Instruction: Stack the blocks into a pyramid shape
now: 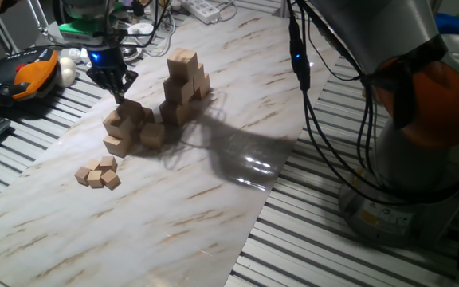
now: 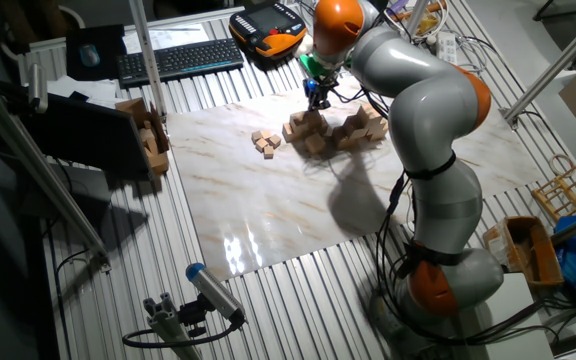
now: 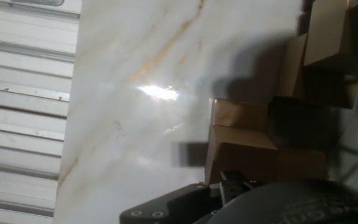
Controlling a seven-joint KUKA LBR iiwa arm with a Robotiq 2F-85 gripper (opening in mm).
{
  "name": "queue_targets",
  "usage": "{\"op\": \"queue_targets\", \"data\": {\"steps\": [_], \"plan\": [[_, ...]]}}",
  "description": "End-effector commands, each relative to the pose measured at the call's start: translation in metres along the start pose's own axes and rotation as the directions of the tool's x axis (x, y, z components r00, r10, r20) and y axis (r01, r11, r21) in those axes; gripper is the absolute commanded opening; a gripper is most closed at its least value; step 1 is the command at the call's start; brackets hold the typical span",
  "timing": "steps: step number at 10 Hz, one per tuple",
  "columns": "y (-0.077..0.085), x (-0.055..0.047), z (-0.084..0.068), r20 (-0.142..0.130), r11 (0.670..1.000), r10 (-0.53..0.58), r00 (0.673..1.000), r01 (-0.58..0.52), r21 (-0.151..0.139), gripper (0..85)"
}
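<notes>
Gripper (image 1: 119,89) hung fingers-down just above the loose blocks (image 1: 127,125), close over the topmost cube of that group. The jaws were closed: both fixed views showed only a dark tapered tip, though the hand view showed the gripper housing (image 3: 241,202) without clear fingertips. No cube was visibly between the fingers.

Directly beneath and slightly forward of the hand lay that loose cluster of pale wooden cubes, some touching, one resting on others. To the right of the hand, beside the loose cluster, stood the partly built stack (image 1: 185,86), stepped and several cubes tall, its base a small gap away from the loose group. A cube taken from below the hand would therefore travel sideways toward the stack and upward. The cubes have no long axis; the faces of the nearest one appeared turned somewhat relative to the fingers, so alignment was probably the critical point. In the hand view, stepped cube faces (image 3: 241,143) filled the area next to the housing.

On the opposite side from the stack, well apart from the hand, lay a knot of much smaller cubes (image 1: 98,173).

Work surface was a glossy marble-patterned board (image 1: 213,199) laid on slatted aluminium table (image 1: 309,239). A keyboard (image 2: 180,58) and an orange-and-black pendant (image 2: 266,26) lay beyond the board.
</notes>
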State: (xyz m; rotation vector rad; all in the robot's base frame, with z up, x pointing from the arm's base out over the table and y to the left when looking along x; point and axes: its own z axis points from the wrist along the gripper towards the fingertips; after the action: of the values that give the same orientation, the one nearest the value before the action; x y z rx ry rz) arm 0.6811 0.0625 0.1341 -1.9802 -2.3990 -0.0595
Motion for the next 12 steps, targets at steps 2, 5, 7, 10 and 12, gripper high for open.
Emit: {"op": "queue_targets", "data": {"steps": [2, 5, 7, 10, 12], "plan": [[0.001, 0.004, -0.002, -0.031, 1.0, 0.014, 0.999, -0.014, -0.013, 0.0], [0.002, 0.018, -0.006, -0.087, 0.998, 0.059, 0.995, -0.061, -0.026, 0.0], [0.003, 0.031, -0.007, -0.101, 0.996, 0.082, 0.992, -0.084, -0.025, 0.0], [0.004, 0.049, -0.004, -0.108, 0.994, 0.104, 0.989, -0.108, -0.03, 0.0], [0.005, 0.058, -0.001, -0.107, 0.992, 0.118, 0.987, -0.122, -0.034, 0.0]]}}
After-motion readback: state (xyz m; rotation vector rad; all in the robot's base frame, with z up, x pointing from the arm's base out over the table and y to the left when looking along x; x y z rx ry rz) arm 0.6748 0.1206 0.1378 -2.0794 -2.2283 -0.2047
